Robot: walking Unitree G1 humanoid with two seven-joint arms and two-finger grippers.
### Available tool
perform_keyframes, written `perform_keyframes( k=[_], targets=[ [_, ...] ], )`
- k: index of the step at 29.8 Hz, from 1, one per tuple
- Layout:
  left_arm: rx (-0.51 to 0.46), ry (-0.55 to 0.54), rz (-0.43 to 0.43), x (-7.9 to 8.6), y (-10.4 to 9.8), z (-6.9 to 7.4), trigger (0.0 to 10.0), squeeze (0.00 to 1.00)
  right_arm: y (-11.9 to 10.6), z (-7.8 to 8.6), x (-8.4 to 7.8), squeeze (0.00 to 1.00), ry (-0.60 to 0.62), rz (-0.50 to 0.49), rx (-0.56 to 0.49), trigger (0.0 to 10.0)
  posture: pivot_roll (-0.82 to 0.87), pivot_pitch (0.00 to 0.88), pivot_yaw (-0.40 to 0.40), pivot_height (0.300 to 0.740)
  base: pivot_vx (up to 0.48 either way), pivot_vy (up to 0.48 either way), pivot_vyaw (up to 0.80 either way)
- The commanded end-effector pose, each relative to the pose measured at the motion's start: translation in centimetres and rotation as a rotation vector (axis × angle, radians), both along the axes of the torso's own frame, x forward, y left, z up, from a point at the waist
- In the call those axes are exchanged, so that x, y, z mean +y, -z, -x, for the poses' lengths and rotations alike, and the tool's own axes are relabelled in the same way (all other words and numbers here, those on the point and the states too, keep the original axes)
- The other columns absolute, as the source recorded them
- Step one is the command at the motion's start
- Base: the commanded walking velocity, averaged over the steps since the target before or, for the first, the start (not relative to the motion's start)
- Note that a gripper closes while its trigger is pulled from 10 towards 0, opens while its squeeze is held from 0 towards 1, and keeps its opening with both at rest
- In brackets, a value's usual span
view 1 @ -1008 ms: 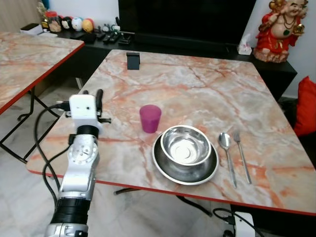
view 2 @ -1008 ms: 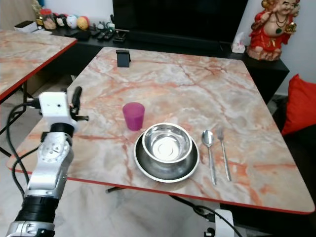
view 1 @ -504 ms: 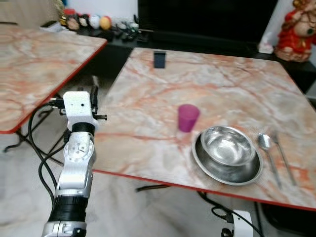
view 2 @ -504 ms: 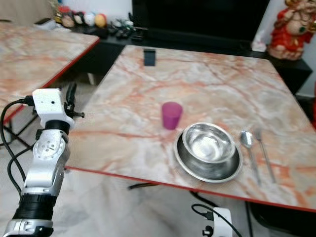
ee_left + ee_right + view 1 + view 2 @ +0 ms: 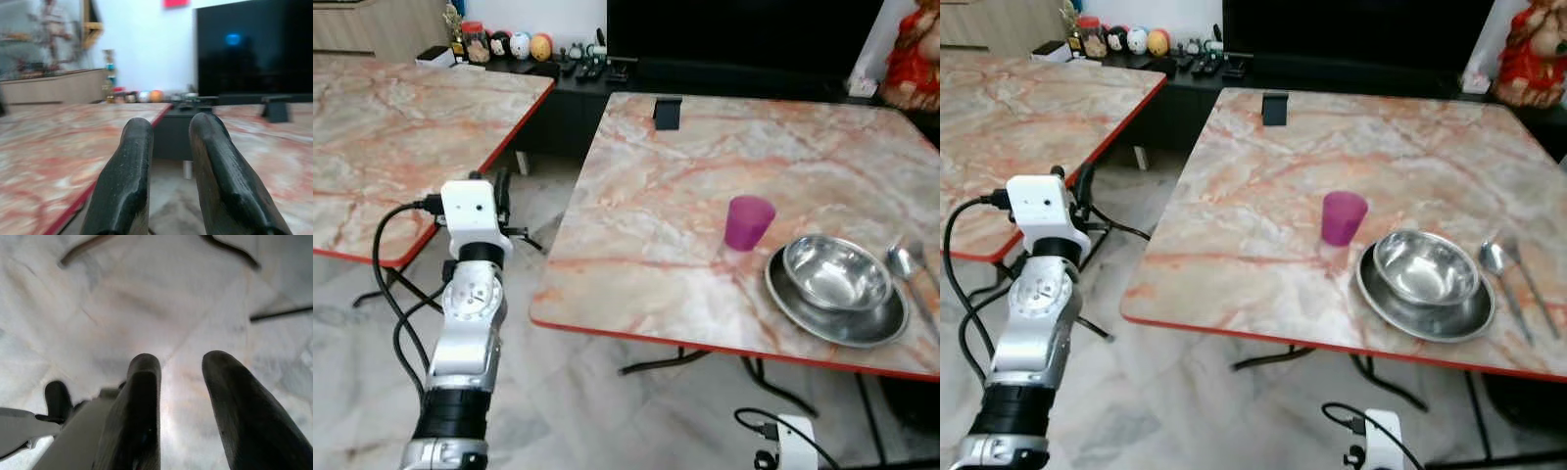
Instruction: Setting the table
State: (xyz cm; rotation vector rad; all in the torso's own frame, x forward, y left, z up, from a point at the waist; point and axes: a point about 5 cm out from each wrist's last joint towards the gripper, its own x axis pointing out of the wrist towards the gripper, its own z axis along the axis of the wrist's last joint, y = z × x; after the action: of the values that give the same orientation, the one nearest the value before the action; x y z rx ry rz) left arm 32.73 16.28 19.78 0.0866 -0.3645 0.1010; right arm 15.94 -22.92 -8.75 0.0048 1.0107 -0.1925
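On the marble table (image 5: 656, 215) with a red edge, a purple cup (image 5: 749, 222) stands upright. Just right of it a steel bowl (image 5: 835, 273) sits on a steel plate (image 5: 822, 315). A spoon (image 5: 1496, 260) and a fork (image 5: 1531, 287) lie right of the plate. My left gripper (image 5: 499, 186) is raised over the floor gap left of this table, far from the cup. Its fingers (image 5: 132, 176) stand slightly open with nothing between them. My right gripper (image 5: 181, 367) hangs idle, open over the tiled floor.
A second marble table (image 5: 401, 127) stands on the left, with a floor gap (image 5: 533, 186) between the two. A small black stand (image 5: 667, 113) sits at the far edge. Behind are a dark cabinet with figurines (image 5: 509, 46) and a red statue (image 5: 915, 59). The tables' folding legs stand on the floor.
The whole picture has shifted, so the set table now lies further right and the second table shows more. The cup, bowl, plate and cutlery kept their places. My left arm holds its pose.
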Motion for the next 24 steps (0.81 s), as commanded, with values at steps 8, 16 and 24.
perform_keyframes(
  k=[8, 16, 24],
  targets=[
    [-0.011, -0.022, -0.003, 0.8, -0.7, -0.1, 10.0, 0.0, -0.2, -0.6, 0.2, 0.0, 0.003, -0.009, -0.018, 10.0, 0.1, 0.0, -0.028, 0.707, 0.0, 0.332, 0.0],
    [0.007, -0.035, -0.034, 1.2, 0.1, 0.1, 10.0, 0.0, -0.2, -0.6, 0.3, 0.0, 0.0, -0.01, -0.018, 10.0, 0.11, 0.0, -0.03, 0.707, 0.0, 0.0, 0.0],
    [0.101, -0.092, -0.023, 2.9, 2.5, 0.3, 10.0, 0.0, -0.2, -0.6, 0.3, 0.0, 0.003, -0.012, -0.021, 10.0, 0.11, 0.0, -0.028, 0.707, 0.0, 0.0, 0.0]
  ],
)
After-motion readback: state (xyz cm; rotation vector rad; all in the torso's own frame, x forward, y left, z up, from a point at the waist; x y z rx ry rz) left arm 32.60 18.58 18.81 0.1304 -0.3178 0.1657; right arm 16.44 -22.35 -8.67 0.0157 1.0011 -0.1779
